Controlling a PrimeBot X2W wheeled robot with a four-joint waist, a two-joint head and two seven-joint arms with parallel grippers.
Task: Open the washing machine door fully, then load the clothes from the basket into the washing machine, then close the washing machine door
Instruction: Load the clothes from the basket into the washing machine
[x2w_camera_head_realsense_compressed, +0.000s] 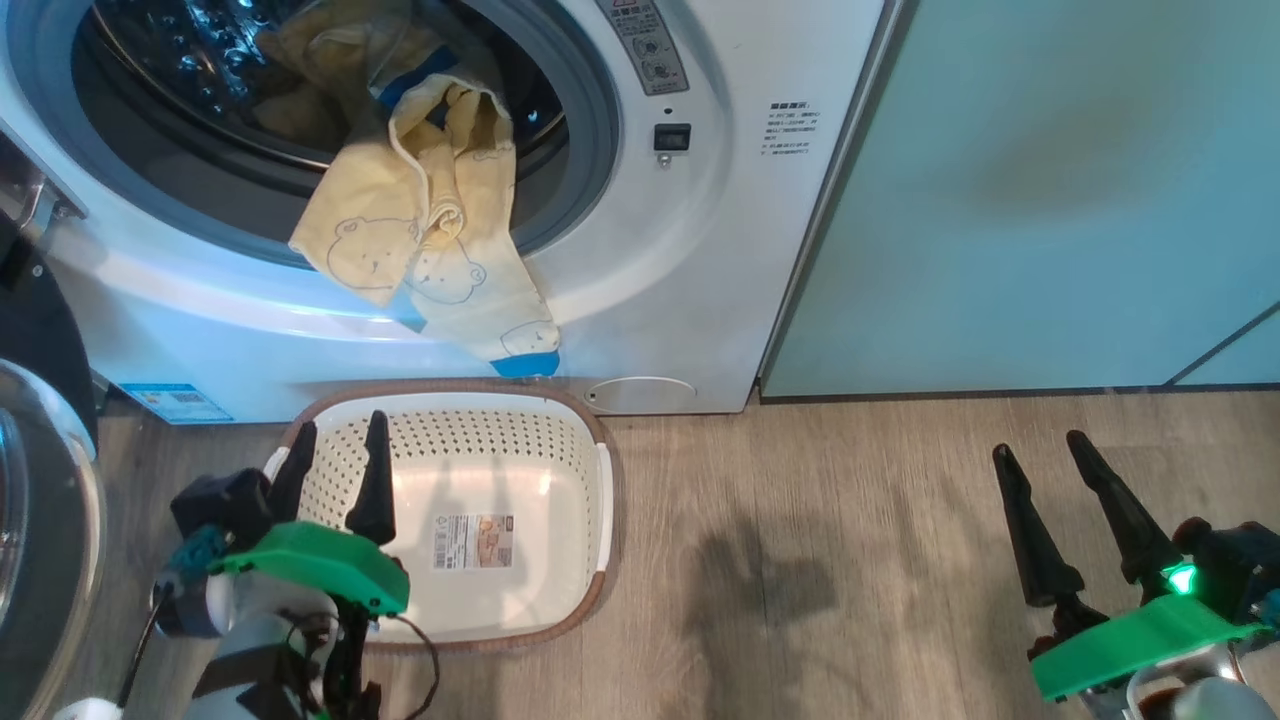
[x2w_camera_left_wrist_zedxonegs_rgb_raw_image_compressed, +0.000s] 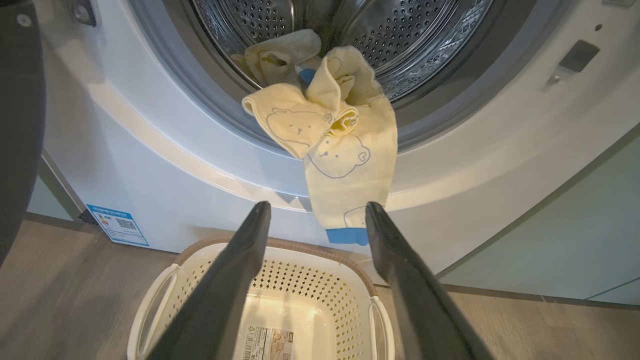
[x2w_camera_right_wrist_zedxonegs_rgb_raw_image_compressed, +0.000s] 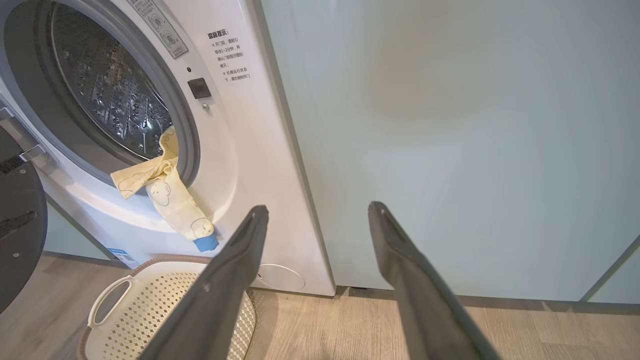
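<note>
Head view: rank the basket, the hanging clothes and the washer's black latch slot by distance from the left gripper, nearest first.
1. basket: directly beneath the left gripper.
2. clothes: draped from the opening, above.
3. black latch slot: upper right of the opening.

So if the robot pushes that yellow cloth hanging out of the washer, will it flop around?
Probably floppy: the cloth drapes in folds over the rim of the washer and hangs limp. It looks thin, so likely light. Pushed, it would probably bunch up rather than slide in whole, and the dangling end could slip back out.
</note>
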